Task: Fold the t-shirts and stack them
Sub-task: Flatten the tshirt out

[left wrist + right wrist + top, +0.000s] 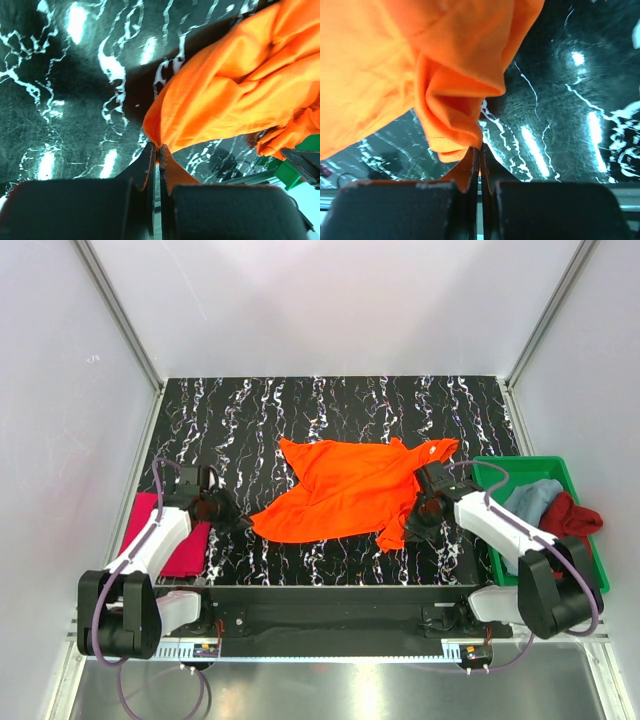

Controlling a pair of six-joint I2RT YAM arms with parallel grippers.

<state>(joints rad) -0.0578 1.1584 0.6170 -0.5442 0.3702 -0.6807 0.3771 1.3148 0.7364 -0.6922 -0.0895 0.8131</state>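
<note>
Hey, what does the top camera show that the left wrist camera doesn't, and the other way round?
Only the top external view: the magenta-pink cloth t-shirt at the table's left edge, plus the light blue t-shirt and dark red t-shirt lying in the green plastic tray.
Only the left wrist view: a close look at the left gripper, shut on a corner of cloth.
Both: the bright orange cloth t-shirt on the black marbled table, and part of the tray.

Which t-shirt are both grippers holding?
The orange t-shirt, mid-table. The pink t-shirt lies far left; the blue t-shirt and dark red t-shirt sit in the green tray.
</note>
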